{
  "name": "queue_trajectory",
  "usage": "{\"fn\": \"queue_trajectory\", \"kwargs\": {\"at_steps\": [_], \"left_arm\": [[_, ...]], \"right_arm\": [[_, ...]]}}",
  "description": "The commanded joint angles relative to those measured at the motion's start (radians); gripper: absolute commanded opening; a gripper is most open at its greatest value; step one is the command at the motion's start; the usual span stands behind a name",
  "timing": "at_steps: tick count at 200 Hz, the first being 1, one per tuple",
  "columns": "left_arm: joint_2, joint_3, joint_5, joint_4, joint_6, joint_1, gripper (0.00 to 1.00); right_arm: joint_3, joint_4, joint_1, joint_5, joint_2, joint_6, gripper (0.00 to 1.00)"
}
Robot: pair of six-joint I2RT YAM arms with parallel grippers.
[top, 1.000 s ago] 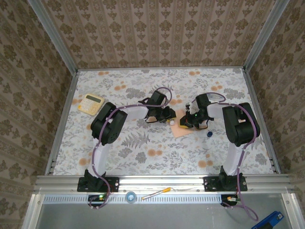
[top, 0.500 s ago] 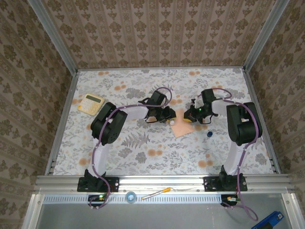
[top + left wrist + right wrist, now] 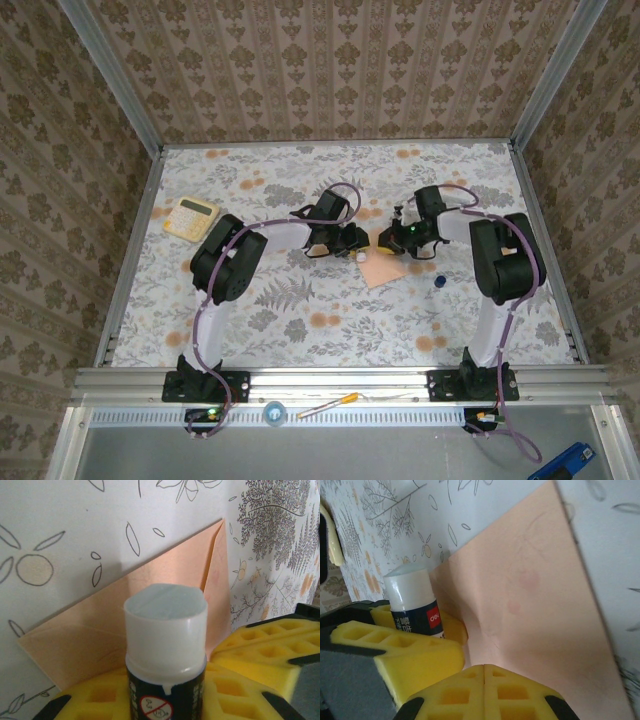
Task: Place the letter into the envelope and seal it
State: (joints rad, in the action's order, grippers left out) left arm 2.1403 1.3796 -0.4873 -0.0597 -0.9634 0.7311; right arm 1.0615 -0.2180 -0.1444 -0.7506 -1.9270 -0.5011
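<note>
The right gripper (image 3: 388,241) now sits farther from the near edge than a second ago. It is over the far edge of the envelope (image 3: 383,270) rather than its middle. More of the envelope's salmon face lies uncovered on the near side. The right arm's wrist reaches farther back.

The left claw (image 3: 359,249) with its glue stick (image 3: 165,640) and the right claw (image 3: 387,241) crowd the envelope (image 3: 383,271) at the centre of the desk (image 3: 330,335), barely apart. A calculator (image 3: 190,216) sits far left, and a small dark-blue cap (image 3: 440,282) lies just right of the envelope. The near half lies open.
</note>
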Motion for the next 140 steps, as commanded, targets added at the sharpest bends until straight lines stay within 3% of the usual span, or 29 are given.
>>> {"fn": "queue_trajectory", "kwargs": {"at_steps": [1,85,140], "left_arm": [[-0.002,-0.011,0.023,-0.063,0.023,-0.012,0.02],[-0.006,-0.022,0.024,-0.058,0.025,-0.013,0.02],[-0.008,-0.026,0.026,-0.059,0.025,-0.015,0.02]], "right_arm": [[-0.013,0.045,-0.013,-0.032,-0.044,-0.033,0.00],[-0.076,0.073,-0.015,-0.001,-0.101,-0.039,0.00],[-0.091,0.045,-0.015,0.004,0.009,-0.045,0.00]]}}
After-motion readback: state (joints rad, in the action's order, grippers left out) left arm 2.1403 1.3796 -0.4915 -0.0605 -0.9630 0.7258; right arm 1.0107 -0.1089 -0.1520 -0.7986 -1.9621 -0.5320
